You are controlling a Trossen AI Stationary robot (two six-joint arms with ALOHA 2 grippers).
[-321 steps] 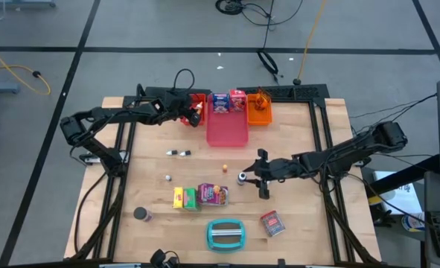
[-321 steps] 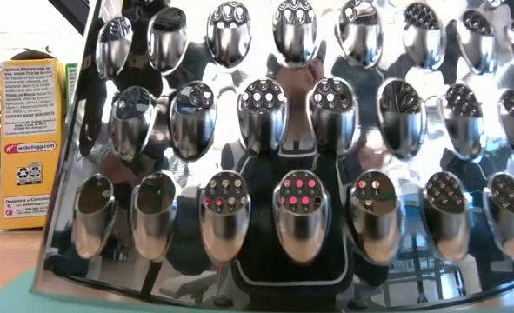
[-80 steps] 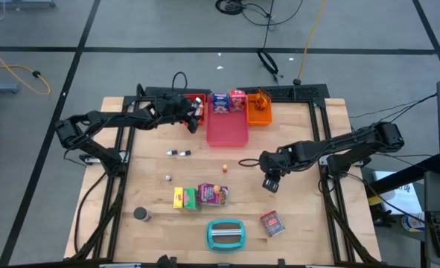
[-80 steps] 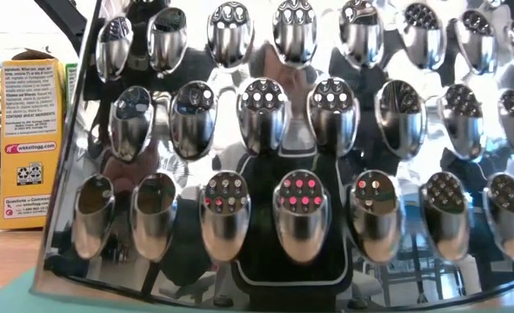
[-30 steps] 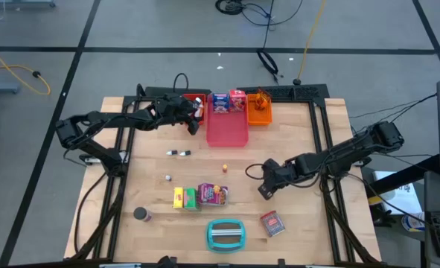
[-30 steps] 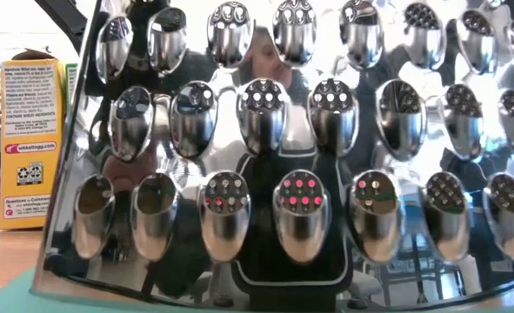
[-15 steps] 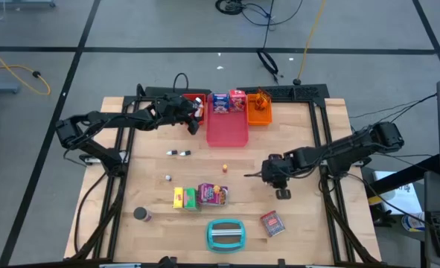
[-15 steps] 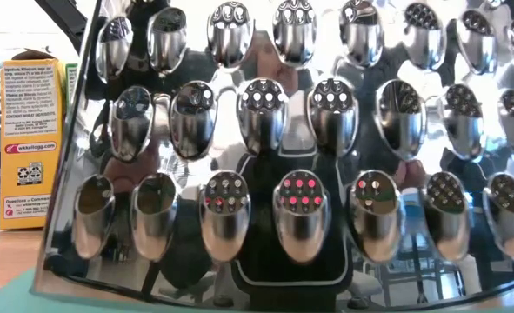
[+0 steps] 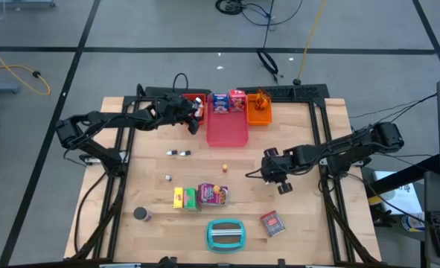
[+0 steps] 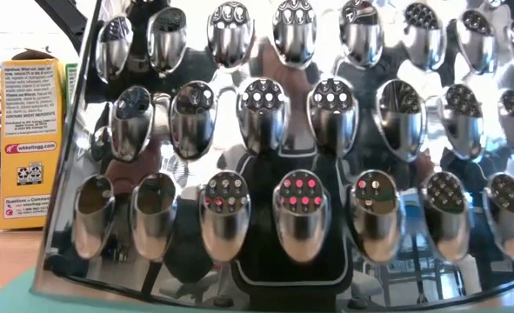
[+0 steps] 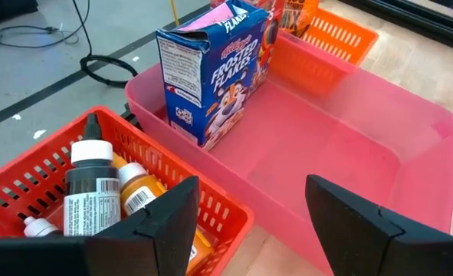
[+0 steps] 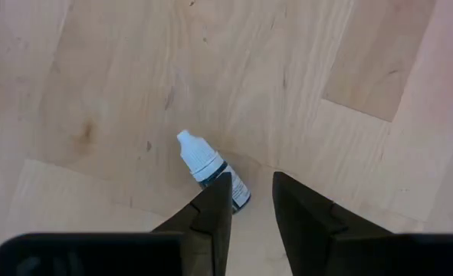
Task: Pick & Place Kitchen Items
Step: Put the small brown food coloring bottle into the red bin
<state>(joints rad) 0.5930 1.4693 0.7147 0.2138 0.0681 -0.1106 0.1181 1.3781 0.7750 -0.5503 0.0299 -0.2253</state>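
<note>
High view: the right gripper point(image 9: 283, 187) hangs over bare table right of the purple packet point(image 9: 213, 194); the left gripper point(image 9: 195, 119) hovers beside the pink tray point(image 9: 227, 132). Right wrist view: a small dropper bottle point(image 12: 211, 171) lies on the wood, its base touching one finger, jaws narrowly apart, gripping nothing. Left wrist view: fingers parted, empty, facing the blue-white box point(image 11: 211, 73).

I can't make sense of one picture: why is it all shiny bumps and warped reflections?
Low view: a shiny metal grater stands right against the lens, filling the picture, its mirror-like bumps bending reflections; only a yellow box shows beside it. High view: evenly lit, with no such glare.
</note>
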